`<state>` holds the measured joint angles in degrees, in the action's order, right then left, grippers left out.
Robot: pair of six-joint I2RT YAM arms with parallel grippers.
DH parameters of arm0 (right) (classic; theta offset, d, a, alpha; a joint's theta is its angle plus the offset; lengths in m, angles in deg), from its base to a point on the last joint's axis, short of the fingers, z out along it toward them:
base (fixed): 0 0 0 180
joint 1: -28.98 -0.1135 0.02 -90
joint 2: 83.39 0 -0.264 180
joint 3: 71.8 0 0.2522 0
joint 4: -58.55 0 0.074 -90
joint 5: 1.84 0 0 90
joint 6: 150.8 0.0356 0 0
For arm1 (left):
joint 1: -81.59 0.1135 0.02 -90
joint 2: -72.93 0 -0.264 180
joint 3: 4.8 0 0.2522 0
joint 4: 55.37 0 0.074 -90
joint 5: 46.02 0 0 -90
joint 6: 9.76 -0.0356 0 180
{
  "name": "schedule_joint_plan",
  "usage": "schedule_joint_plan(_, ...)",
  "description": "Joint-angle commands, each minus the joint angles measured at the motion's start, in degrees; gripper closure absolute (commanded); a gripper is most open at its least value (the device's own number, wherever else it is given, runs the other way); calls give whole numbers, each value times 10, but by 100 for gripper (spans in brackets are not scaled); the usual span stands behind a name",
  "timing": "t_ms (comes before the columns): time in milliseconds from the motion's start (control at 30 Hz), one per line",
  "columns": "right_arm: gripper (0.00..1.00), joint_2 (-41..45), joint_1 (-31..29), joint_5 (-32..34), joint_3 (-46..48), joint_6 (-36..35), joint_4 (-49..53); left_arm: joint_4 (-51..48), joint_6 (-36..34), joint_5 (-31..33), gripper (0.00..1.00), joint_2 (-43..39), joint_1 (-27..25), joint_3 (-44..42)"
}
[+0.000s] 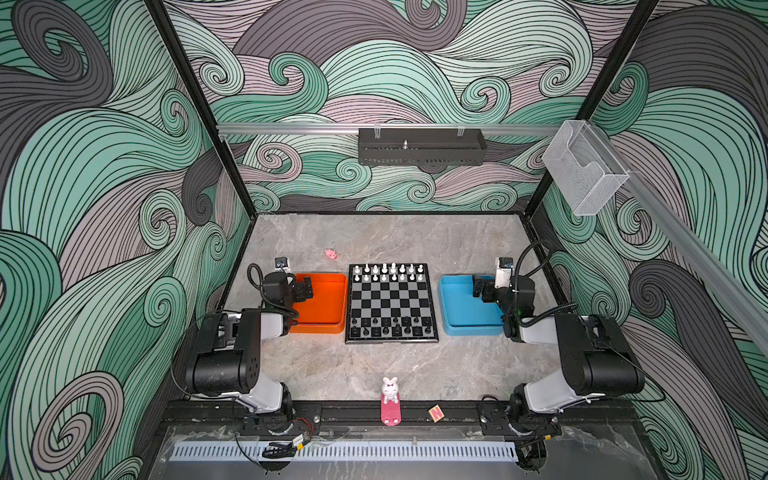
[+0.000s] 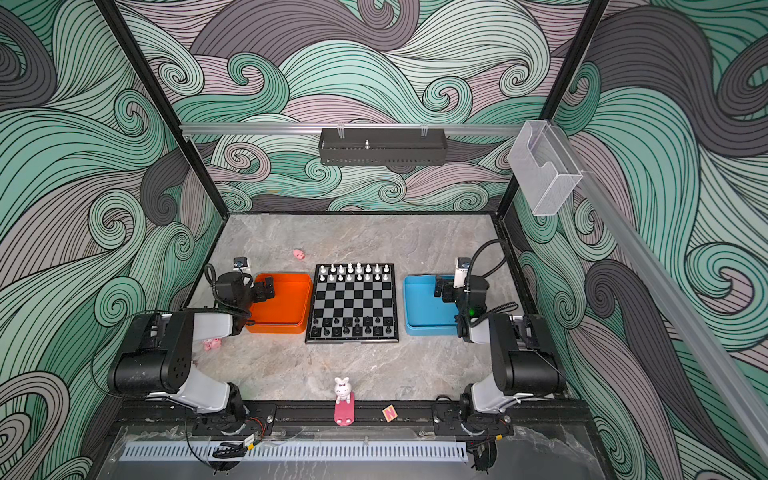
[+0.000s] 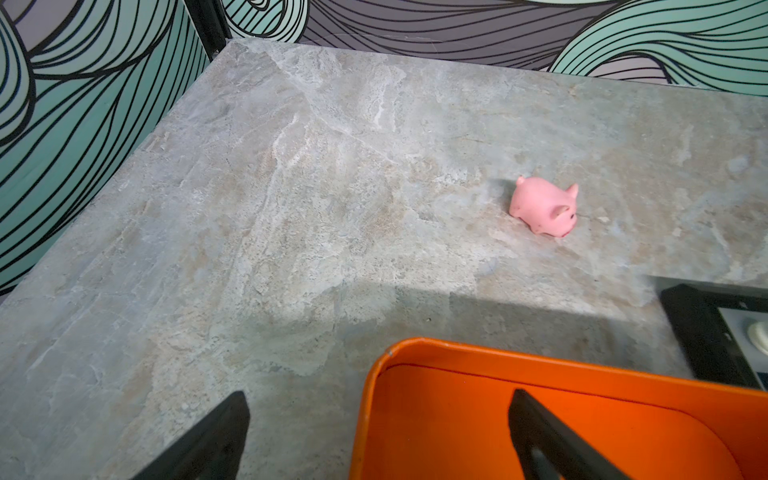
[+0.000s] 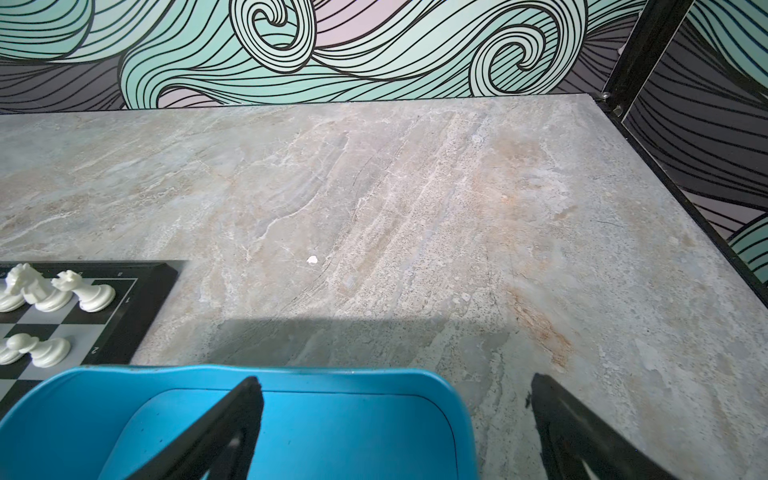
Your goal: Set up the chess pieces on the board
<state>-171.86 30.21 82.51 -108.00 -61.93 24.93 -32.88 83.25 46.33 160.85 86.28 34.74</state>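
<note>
- My left gripper (image 1: 305, 286) hangs over the left part of the orange tray (image 1: 326, 305), its jaws spread wide. In the left wrist view (image 3: 378, 397) one finger sits over the bare table (image 3: 270, 208) and the other over the tray's floor.
- A small pink pig (image 1: 331, 254) lies on the table beyond the orange tray, apart from both the tray and the board.
- The board (image 1: 390, 301) lies flat in the middle of the table, between the two trays and just beside each.
- The white chess pieces (image 1: 388, 272) stand in the two rows at its far edge, and the black chess pieces (image 1: 390, 326) in the two rows at its near edge. I see them upright on their squares, but they are too small for me to name one by one.
- In front of the board, at the table's near edge, a white bunny figure (image 1: 390, 388) stands on a pink base, with a small lettered block (image 1: 436, 412) just to its right.
- The blue tray (image 1: 457, 309) lies to the right of the board.
- My right gripper (image 1: 478, 286) hangs over the right side of the blue tray, jaws likewise wide apart. In the right wrist view (image 4: 395, 379) one finger is over the tray's inside and the other over the table beside it.
</note>
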Motion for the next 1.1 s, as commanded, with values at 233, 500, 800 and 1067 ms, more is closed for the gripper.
schedule_joint_plan(233, 0, 1, -2, -6, -7, -4, -15, 13, -7, -6, 1, -3, -3, 15)
schedule_joint_plan(500, 0, 1, -1, -7, -7, -4, -15, 13, -7, -7, 1, -3, -4, 16)
schedule_joint_plan(800, 0, 1, -1, -6, -7, -4, -15, 13, -15, -49, 1, -4, 4, 15)
schedule_joint_plan(1067, 0, 1, -1, -6, -7, -4, -17, 16, -12, -63, 1, -4, 12, 14)
